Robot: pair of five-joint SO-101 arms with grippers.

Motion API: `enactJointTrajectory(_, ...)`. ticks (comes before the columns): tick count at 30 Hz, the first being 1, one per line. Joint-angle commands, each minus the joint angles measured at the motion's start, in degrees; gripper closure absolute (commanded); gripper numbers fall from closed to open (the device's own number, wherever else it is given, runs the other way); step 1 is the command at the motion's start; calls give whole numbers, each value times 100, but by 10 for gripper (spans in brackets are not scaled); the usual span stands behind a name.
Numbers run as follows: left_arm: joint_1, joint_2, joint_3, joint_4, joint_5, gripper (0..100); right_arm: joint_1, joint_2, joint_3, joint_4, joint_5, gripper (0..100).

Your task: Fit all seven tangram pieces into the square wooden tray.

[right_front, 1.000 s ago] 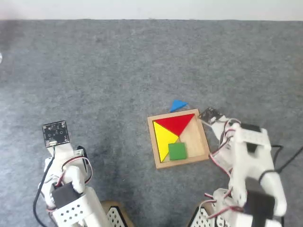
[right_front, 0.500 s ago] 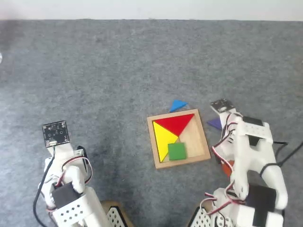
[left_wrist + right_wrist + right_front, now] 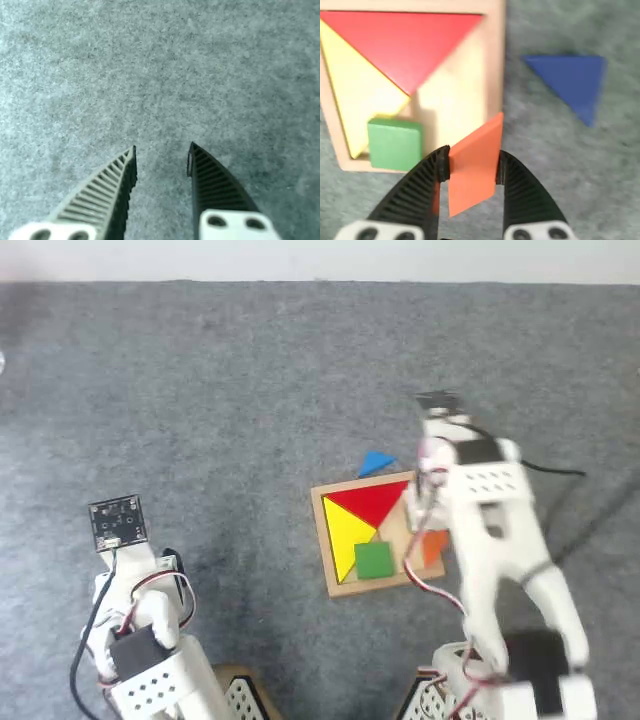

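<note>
Grey carpet [image 3: 200, 390], blue triangle [image 3: 376, 463] beside tray [image 3: 321, 538]

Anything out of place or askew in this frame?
Nothing damaged. The blue triangle lies on the carpet outside the wooden tray, and the right gripper holds the orange piece tilted near the tray's edge.

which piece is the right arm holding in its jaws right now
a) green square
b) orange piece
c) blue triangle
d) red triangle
B: in the right wrist view the jaws stand shut on either side of the orange piece, while the red triangle and green square lie in the tray and the blue triangle lies on the carpet.
</note>
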Motion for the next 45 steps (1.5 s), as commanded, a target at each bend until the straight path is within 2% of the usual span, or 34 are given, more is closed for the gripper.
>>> enactJointTrajectory(1, -35, -105, -22, 26, 44, 833, -330, 1209, -1081, -57, -844, 982)
enactJointTrajectory(6, -35, -105, -22, 26, 44, 833, -365, 2088, -1538, -365, -1758, 976)
enactJointTrajectory(9, -35, -105, -22, 26, 44, 833, -321, 2149, -1538, -734, -1978, 976)
enactJointTrajectory(14, -35, -105, -22, 26, 44, 833, -400, 2149, -1565, -1147, -1758, 972)
enactJointTrajectory(17, -35, -105, -22, 26, 44, 833, -391, 2202, -1626, -1138, -1257, 960)
enactJointTrajectory(23, -35, -105, -22, 26, 44, 833, -330, 2193, -1653, -945, -800, 783)
enactJointTrajectory(26, -35, -105, -22, 26, 44, 833, -330, 2149, -1653, -910, -598, 727)
enactJointTrajectory(33, -35, -105, -22, 26, 44, 833, -286, 2149, -1662, -919, -598, 724)
enactJointTrajectory(40, -35, -105, -22, 26, 44, 833, 391, 2158, -1662, -963, -563, 724)
enactJointTrajectory(45, -35, -105, -22, 26, 44, 833, 391, 2193, -1459, -963, -563, 724)
